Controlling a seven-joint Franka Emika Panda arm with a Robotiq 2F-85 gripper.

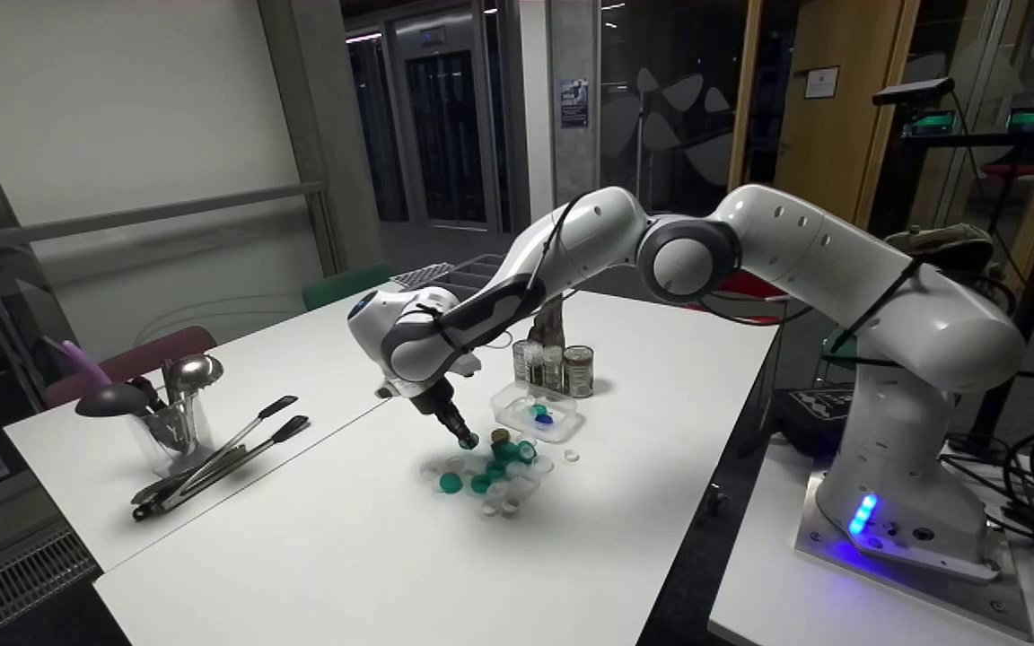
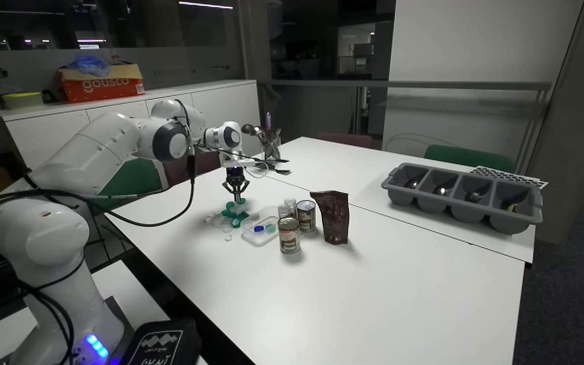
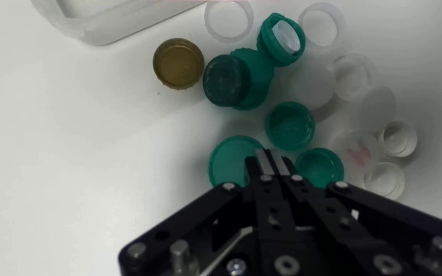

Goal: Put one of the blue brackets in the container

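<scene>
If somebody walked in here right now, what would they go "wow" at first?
Probably the big white robot arm, stretched out over the white table, with blue lights glowing at its base. Next might come the bright green caps, lying among pale caps right by the arm's black fingers. In an exterior view, a red box stands out too, on the cupboards behind the arm.

Caps point(image 2: 232, 215) lie on the table point(image 2: 383, 299) in an exterior view, just left of the tub point(image 2: 260, 240), which holds two more. To its right stand cans point(image 2: 289, 237), then a pouch point(image 2: 334, 218), then, well apart, a compartment tray point(image 2: 467, 213).
</scene>
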